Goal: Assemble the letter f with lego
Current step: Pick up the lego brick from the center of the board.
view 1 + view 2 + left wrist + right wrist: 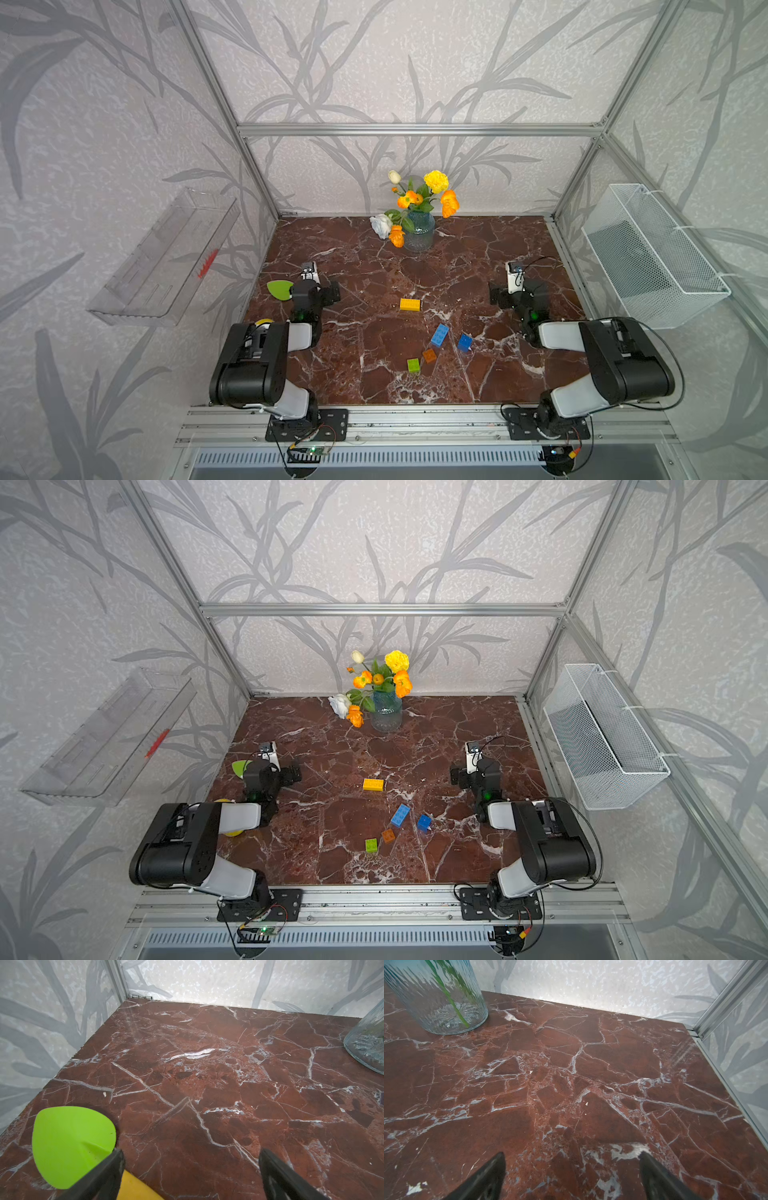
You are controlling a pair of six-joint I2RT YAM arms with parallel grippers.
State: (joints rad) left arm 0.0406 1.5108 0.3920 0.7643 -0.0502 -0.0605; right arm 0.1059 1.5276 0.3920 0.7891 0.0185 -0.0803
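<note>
Marble tabletop (353,257): five loose lego bricks (409,304) between left gripper (191,1154) and right gripper (572,1156), both gaping empty; one vase (419,235) holds flowers (436,181).

The left arm (249,365) hides most of the yellow jar (263,321) and part of the green shovel (279,289) in both top views. In the left wrist view a finger (104,1174) of the left gripper (191,1156) covers the shovel's narrow end, and the edge cuts the vase (367,1041). Studs on the orange brick (429,355) are too small to count.
</note>
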